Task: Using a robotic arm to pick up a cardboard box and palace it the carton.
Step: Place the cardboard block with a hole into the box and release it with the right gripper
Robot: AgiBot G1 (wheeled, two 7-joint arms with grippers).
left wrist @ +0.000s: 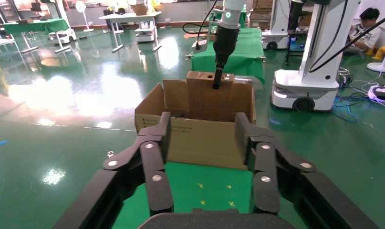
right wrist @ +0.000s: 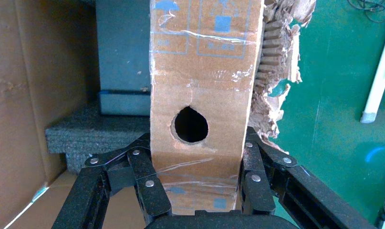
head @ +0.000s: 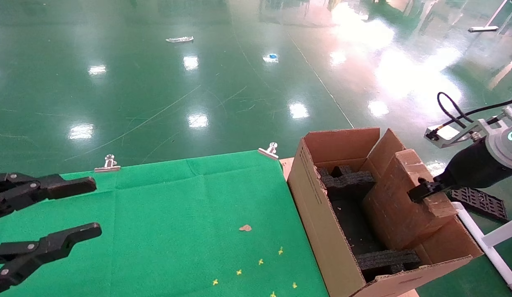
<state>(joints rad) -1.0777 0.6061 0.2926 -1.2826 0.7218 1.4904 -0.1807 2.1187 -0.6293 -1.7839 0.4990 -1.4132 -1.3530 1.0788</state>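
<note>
1. On my head view the right tool (head: pixel 421 190) is pinching the cardboard box (head: pixel 400 198) near its upper end, with the white robotic arm (head: pixel 501 144) reaching in from the right edge, its green ring light lit.
2. The right wrist view confirms the grip: both fingers (right wrist: pixel 150 183) press against the broad sides of the cardboard box (right wrist: pixel 202 95), and I can see the round hole in its face just beyond the fingers, with clear tape across the cardboard.
3. The cardboard box stands tilted inside the carton (head: pixel 318 202), its lower part down among the black foam inserts (head: pixel 349 181) and its top sticking up above the carton's rim, close to the right-hand flap.
4. From the left wrist view I see the same thing head-on: the cardboard box (left wrist: pixel 210 98) rises upright from the carton (left wrist: pixel 200 136), held at the top by the right tool (left wrist: pixel 217 82).
5. The left tool (head: pixel 80 208) hangs partly open over the left side of the green-covered bench (head: pixel 190 214), well apart from the carton, holding nothing.
6. The carton sits just beside the bench's right edge; two metal clips (head: pixel 108 164) hold the green cloth at its far edge.
</note>
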